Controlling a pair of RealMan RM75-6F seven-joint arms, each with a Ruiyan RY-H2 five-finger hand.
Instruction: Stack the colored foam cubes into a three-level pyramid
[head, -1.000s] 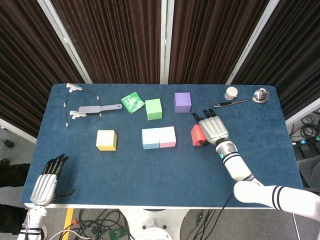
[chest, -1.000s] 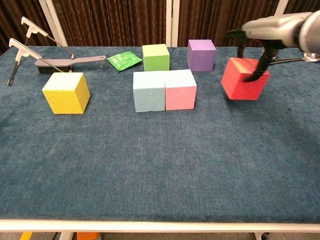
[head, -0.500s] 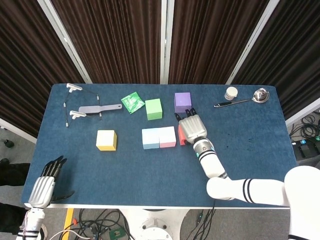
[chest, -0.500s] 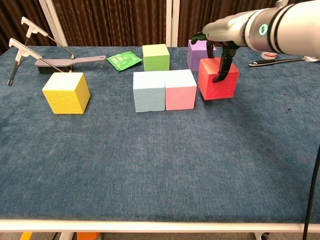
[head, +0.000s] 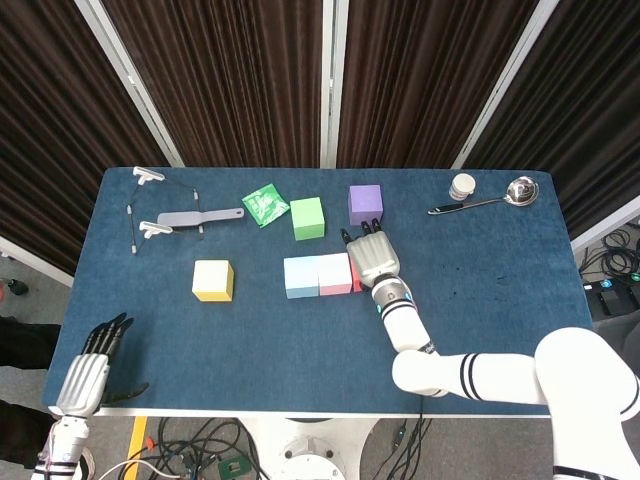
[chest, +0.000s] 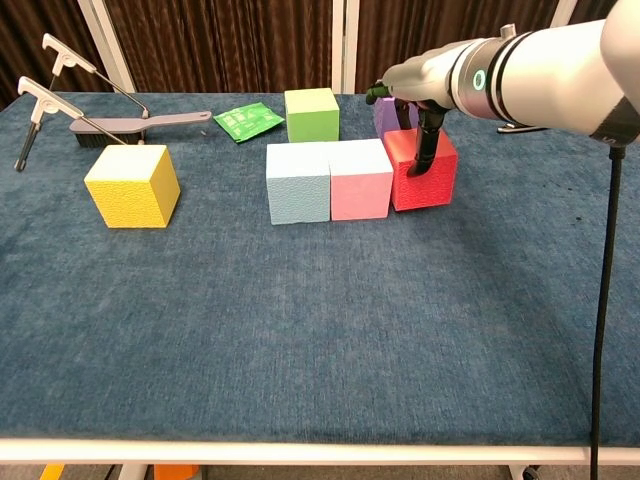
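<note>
The right robot hand (chest: 420, 120) has carried the red cube (chest: 424, 178) leftward across the desk (chest: 300, 330) over the last second, and the cube now sits against the pink cube (chest: 361, 180), which touches the light blue cube (chest: 298, 183). The fingers remain clamped on the red cube. That makes a three-cube bottom row, so the base level looks complete once the cube is let go. The yellow cube (head: 212, 280), green cube (head: 307, 217) and purple cube (head: 365, 204) wait unstacked. The left robot hand (head: 88, 372) idles at the desk's near corner, fingers apart, holding nothing.
</note>
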